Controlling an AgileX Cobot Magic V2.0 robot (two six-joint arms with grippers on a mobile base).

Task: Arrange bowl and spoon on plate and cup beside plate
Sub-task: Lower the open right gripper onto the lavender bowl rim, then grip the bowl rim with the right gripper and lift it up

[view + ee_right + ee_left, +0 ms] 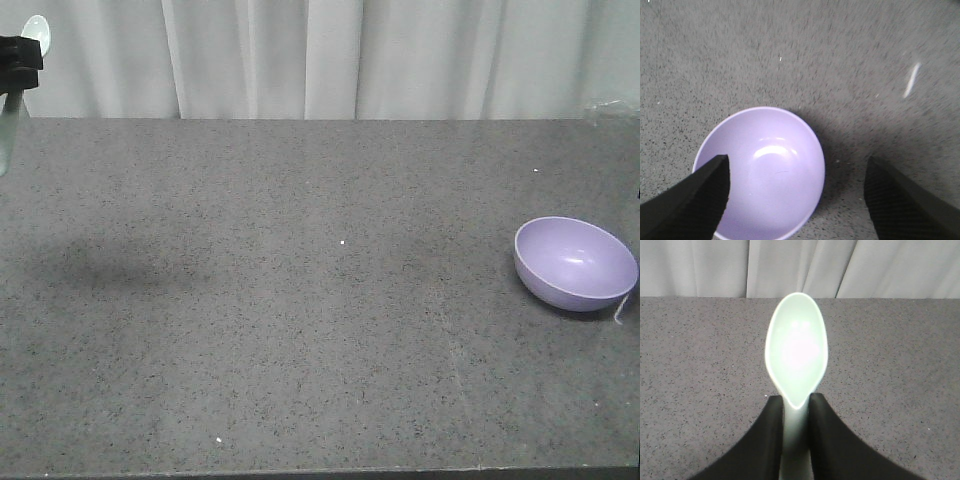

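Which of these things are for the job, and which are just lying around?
For the job: spoon, pinched in the left fingers; bowl, on the table below the open right fingers. A clear piece, likely the plate or cup, is partly in view at the upper right edge.

Just lying about: curtain; thin white scrap beside the bowl.

A dark grey speckled tabletop [300, 300] fills most of the frame, with pale pleated curtains [330, 55] hanging across the top edge.
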